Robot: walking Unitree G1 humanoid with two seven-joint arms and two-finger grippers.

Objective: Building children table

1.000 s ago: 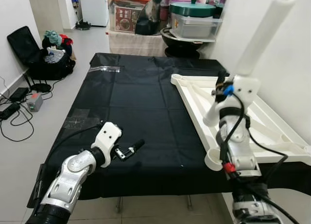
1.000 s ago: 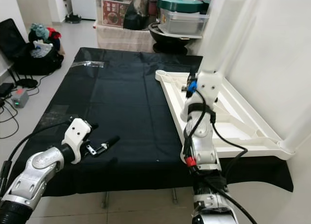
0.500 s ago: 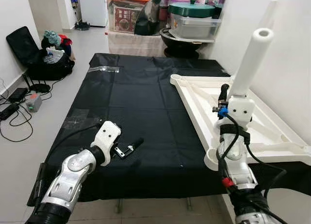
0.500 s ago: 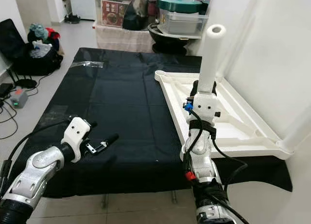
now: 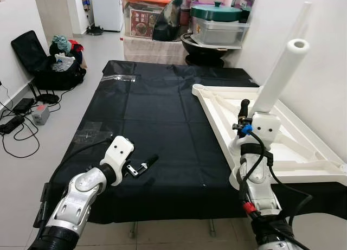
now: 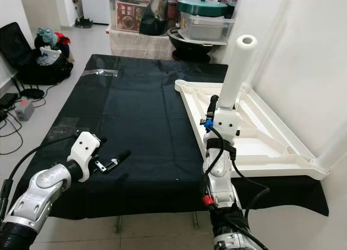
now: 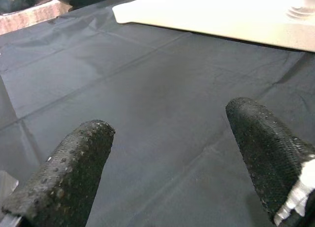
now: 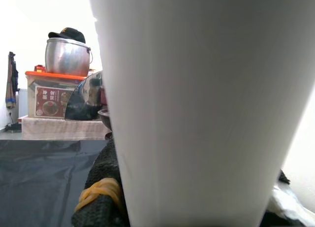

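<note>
One white leg (image 5: 279, 76) gripped by right hand (image 5: 245, 110), now tilted lower (over tabletop (image 5: 303, 147)); left hand (image 5: 142, 166) wide, unmoved.

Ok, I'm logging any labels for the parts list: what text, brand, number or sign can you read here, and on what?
No text can be read.
Orange-lidded storage box: printed label with a picture, lettering too small and blurred.
White table top, white table leg, black cloth: no markings.

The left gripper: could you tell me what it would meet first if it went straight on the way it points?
Probably the black cloth on the table. The open left gripper points low across it toward the white tabletop lying beyond. If it skims level, that tabletop's edge comes next; depth is unclear.
</note>
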